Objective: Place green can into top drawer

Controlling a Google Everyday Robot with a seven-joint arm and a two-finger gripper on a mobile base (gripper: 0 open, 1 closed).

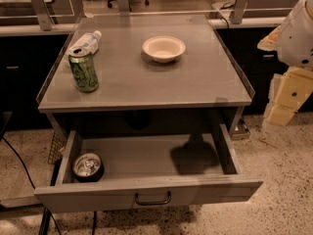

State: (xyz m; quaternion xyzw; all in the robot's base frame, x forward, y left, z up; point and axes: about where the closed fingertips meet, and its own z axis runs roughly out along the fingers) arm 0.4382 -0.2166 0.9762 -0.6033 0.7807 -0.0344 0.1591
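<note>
The green can (pixel 84 69) stands upright on the grey countertop (pixel 195 82) near its left front corner. It has a green body with pale markings and a silver top. The top drawer (pixel 205 192) is pulled open below the countertop, with a dark bar handle (pixel 153 199) at the centre of its front panel. My gripper (pixel 286 99), pale yellow under a white arm segment (pixel 298 33), hangs at the right edge of the view. It is beside the cabinet's right side, far from the can, and holds nothing that I can see.
A clear plastic bottle (pixel 87 41) lies just behind the green can. A white bowl (pixel 164 48) sits at the countertop's middle back. A dark silver-topped can (pixel 87 166) stands in the drawer's left end. Office chairs and a low wall are behind.
</note>
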